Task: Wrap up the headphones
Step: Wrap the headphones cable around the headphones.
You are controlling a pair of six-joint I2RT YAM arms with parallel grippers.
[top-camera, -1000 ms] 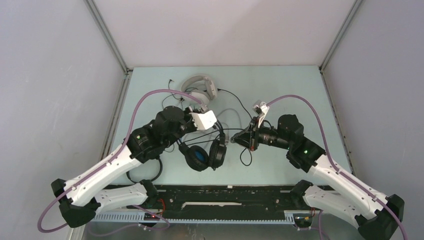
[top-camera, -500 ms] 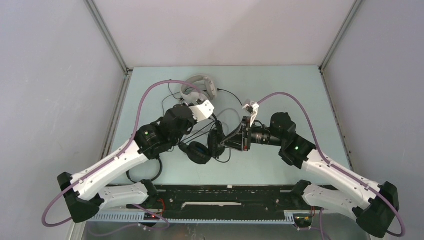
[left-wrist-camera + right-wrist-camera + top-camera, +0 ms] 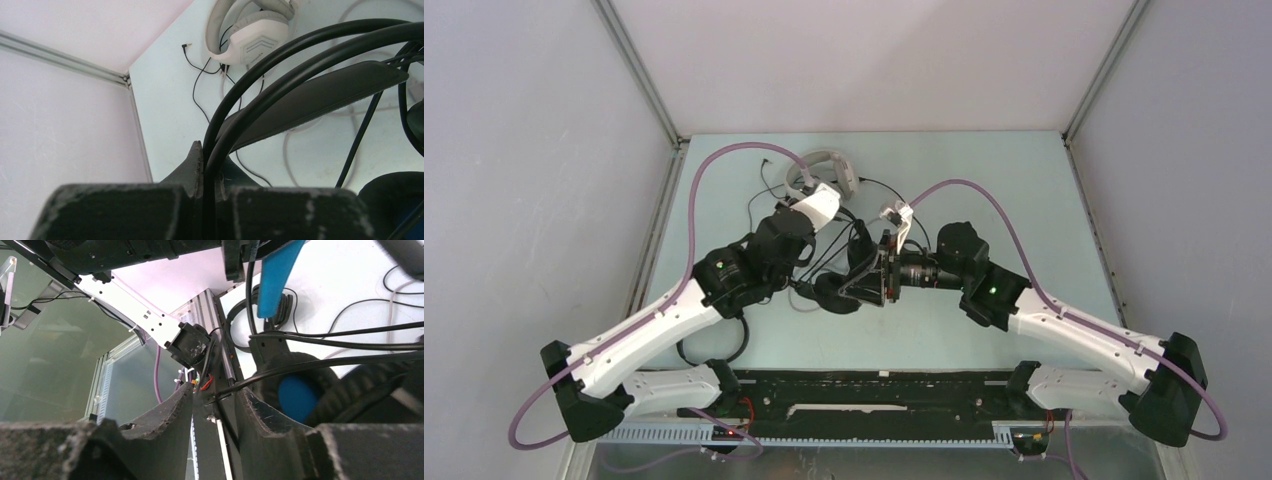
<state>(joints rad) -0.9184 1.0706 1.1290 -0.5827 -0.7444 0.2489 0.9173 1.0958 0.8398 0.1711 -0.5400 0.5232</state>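
Two of the three pairs of headphones lie on the table [image 3: 994, 180], and two arms meet over its middle. The white-grey headphones [image 3: 260, 42] rest at the far middle, with one ear cup plain in the left wrist view and the rest cut off by the frame. Their grey cable [image 3: 286, 150] loops nearer, mostly hidden behind the black pair. The bulky black headphones [image 3: 345, 390] sit in the centre between the two claws, showing a blue-lined ear cup and a blue panel. The left gripper [image 3: 205, 170] is clenched on the two thin arcs of their headband. The right gripper [image 3: 215, 405] is released, with its fingers [image 3: 260, 415] standing apart and a black cable crossing just beyond their tips. The slim black headphones [image 3: 286, 306] show only in part, at the near left edge behind the blue panel. One thin black cable [image 3: 197, 95] with a plug trails by the white pair, and its other end cannot be traced.
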